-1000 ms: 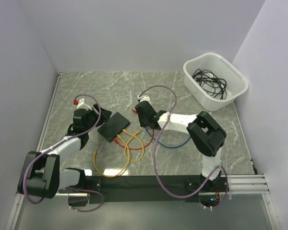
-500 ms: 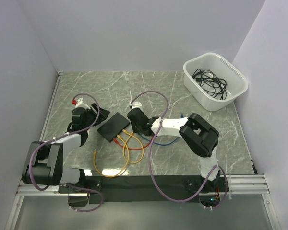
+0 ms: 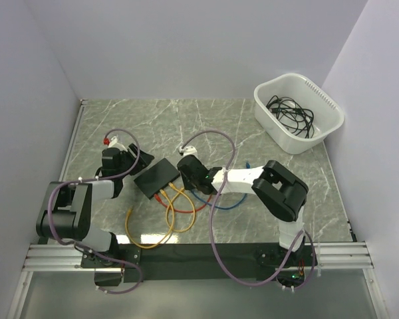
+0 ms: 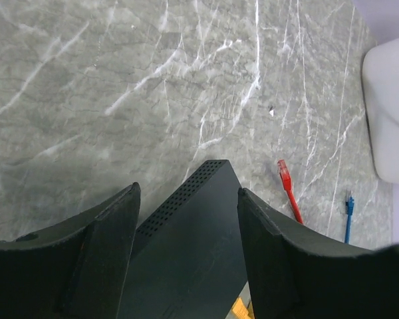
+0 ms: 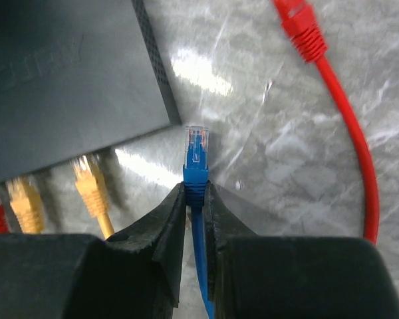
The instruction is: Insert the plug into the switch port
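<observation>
1. Grey marbled tabletop (image 3: 253, 126) filled the floor of a white-walled booth.
2. A white tub (image 3: 271, 125) sat at the far right corner, with black cables (image 3: 291, 113) coiled inside.
3. The two arms reached toward the middle from the near edge, one to either side of the switch (image 3: 157, 176).
4. The switch, a flat matte-black box, lay at an angle left of centre on the table.
5. The left gripper (image 4: 186, 196) stood spread, one finger on each side of the switch's perforated end; contact could not be told.
6. The right gripper (image 5: 194, 193) was pinching the blue cable (image 3: 226, 203) just behind its plug.
7. Yellow cables (image 3: 166, 219) looped over the near table, and two yellow plugs (image 5: 90, 183) sat at the switch's near edge.
8. A red cable (image 5: 346, 133) curved right of the blue one, its red plug (image 5: 299, 23) lying loose.
9. The blue plug (image 5: 197, 149) pointed past the switch's corner, just beside it and not in a port.
</observation>
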Controlling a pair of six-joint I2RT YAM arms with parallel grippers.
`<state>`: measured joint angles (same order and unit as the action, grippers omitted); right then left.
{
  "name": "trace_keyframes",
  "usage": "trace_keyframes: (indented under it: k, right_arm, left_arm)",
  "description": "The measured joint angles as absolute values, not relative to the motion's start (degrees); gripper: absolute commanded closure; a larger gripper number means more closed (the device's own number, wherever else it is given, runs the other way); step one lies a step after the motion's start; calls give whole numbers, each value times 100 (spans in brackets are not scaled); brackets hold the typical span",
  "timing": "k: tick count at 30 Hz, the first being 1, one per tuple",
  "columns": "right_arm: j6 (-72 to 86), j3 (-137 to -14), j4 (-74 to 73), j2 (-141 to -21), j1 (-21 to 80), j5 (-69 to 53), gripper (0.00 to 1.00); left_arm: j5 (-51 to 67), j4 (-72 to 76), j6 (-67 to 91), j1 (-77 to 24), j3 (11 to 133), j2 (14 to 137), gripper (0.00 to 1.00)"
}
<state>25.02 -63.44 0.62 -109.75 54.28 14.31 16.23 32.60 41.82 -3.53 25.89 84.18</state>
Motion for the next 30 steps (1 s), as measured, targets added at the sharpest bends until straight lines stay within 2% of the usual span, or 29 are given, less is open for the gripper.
trace_keyframes:
  k: [13, 19, 30]
  right_arm:
    - [2563, -5833, 89, -10562, 5765, 1149, 100]
    - [2543, -6018, -102, -10641, 5776, 1135, 100]
    - [2545, -6451, -480, -10877, 5559, 1083, 100]
  left_arm:
    - [1796, 3328, 4488, -353, 2716, 8971, 38]
    - [1938, 3433, 4493, -353, 2716, 9083, 45]
    - [2338, 3752, 4488, -351, 2810, 9406, 47]
